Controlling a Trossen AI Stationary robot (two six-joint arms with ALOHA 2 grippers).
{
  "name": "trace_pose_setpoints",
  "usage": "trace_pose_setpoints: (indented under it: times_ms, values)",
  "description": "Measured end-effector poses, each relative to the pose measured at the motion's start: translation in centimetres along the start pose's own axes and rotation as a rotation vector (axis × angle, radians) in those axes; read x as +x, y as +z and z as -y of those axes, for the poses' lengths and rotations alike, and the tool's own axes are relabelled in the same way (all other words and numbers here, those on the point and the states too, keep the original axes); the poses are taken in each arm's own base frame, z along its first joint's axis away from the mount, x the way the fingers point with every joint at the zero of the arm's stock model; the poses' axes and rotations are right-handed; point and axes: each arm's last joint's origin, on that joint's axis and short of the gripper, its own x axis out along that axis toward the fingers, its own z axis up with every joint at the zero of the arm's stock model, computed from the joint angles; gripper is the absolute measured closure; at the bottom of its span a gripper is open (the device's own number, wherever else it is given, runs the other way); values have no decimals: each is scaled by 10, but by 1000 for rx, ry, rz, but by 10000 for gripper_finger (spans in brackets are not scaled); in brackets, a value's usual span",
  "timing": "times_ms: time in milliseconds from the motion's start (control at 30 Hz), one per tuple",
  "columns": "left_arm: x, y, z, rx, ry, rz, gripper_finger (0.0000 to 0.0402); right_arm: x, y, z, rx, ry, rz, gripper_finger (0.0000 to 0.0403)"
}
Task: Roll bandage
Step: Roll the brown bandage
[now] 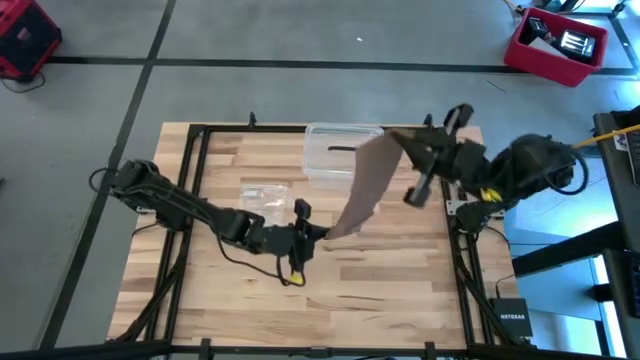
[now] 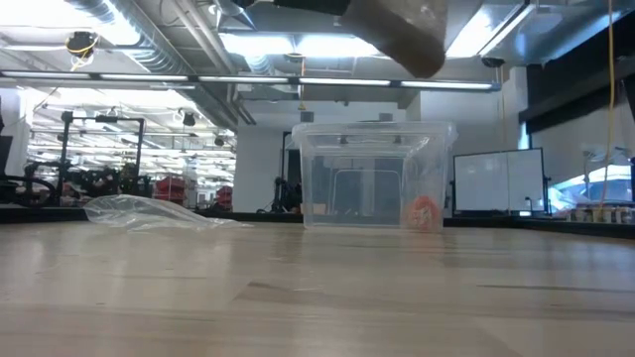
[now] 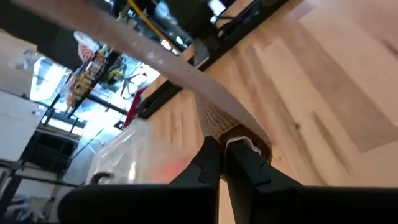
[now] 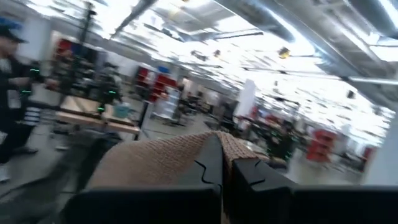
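Standing near the table's (image 1: 200, 300) far edge, one clear plastic box (image 1: 335, 155) is seen, open-topped in the low view, with a small orange-red item (image 2: 424, 211) inside against its wall. One clear plastic bag (image 1: 263, 195) is laid flat on the wood, just beside the box on the left arm's side. Beyond the table, one red bin (image 1: 556, 45) is noted on the floor at the far right, and a red case (image 1: 25, 40) at the far left.

One bandage (image 1: 365, 185) is counted, a brown strip stretched in the air between the two grippers and kept off the table. Its long axis is run diagonally: the lower end is near the table's middle, the upper end is raised toward the far right corner. From above, part of the box's right side is covered by the strip. In the low view only its lower part is seen, hanging high above the box.

The left gripper (image 1: 308, 232) is found near the table's centre, its fingers (image 3: 208, 163) pressed together on the bandage's lower end. The right gripper (image 1: 400, 140) is held above the box's far right corner, its fingers (image 4: 208, 165) likewise clamped on the upper end, with fabric bunched over them.

Two arms are counted, both engaged. In the right wrist view a person (image 4: 11, 93) is seen in the room behind.
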Motion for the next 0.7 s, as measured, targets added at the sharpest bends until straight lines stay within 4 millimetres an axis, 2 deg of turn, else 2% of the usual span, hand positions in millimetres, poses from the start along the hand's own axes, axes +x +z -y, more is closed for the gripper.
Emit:
trace_pose_setpoints:
  times_ms: [167,333,467,700]
  values:
    - [-4,10,15,24,6,56,401,19,-21,16,11,-91,-89,402]
    - [-13,23,21,45,21,138,401,39,-54,30,50,-181,-171,402]
    - [-20,30,26,47,28,186,401,54,-91,33,90,-196,-256,402]
    - [-30,36,36,-37,-6,220,401,65,-163,20,82,-137,-496,397]
